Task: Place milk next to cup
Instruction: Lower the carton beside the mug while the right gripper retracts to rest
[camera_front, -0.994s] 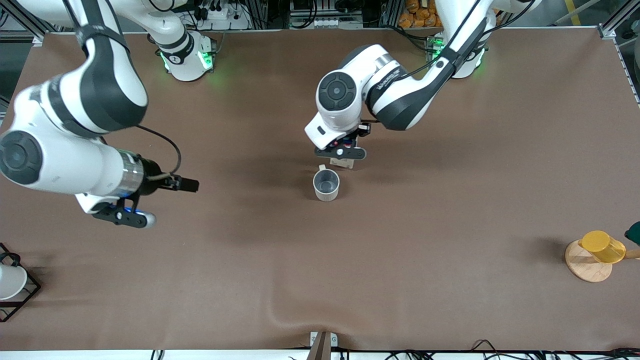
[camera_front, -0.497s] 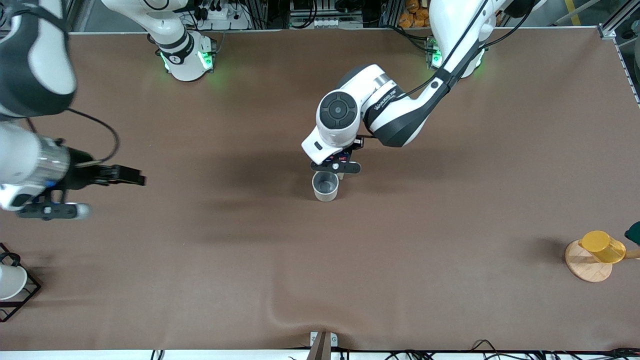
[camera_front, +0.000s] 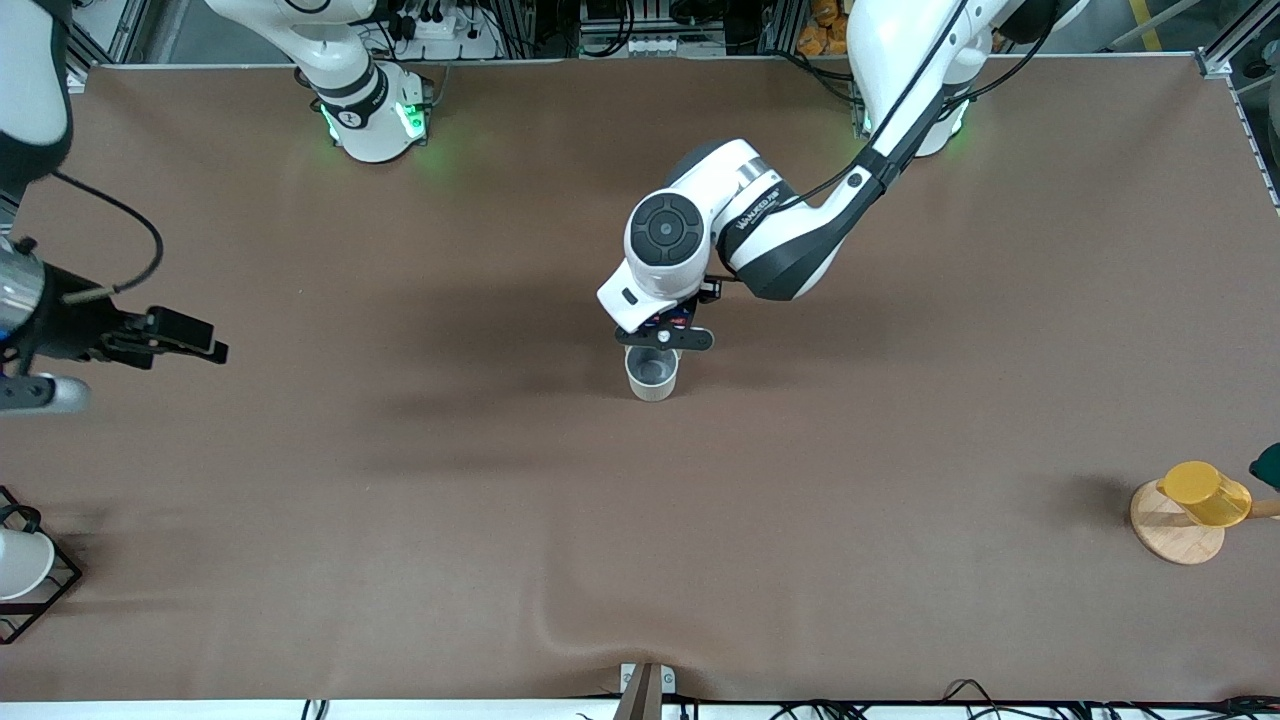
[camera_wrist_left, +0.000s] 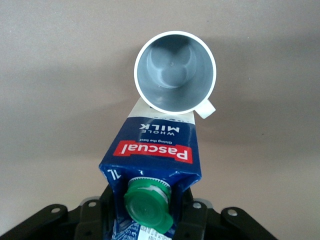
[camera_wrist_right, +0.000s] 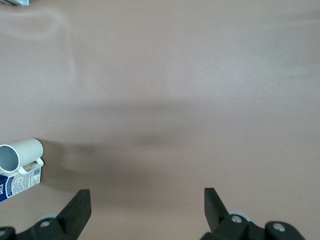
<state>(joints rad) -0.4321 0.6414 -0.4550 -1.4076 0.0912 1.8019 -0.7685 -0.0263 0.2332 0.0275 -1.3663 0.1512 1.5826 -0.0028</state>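
Milk (camera_wrist_left: 152, 165), gable-top carton, being released by left claw (camera_wrist_left: 150, 220) beside cylindrical cup (camera_wrist_left: 175, 71); right claw (camera_wrist_right: 145, 210) spread wide.

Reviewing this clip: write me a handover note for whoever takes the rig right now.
Left gripper: opening around the milk, upright right beside the cup at mid-table; whether the carton rests on the table cannot be told.
Right gripper: open, holding nothing, moving away over bare table toward the right arm's end.
Done: milk brought next to the cup.
Left: confirm it stands on the table, finish opening the left gripper, lift clear without knocking the carton or cup.
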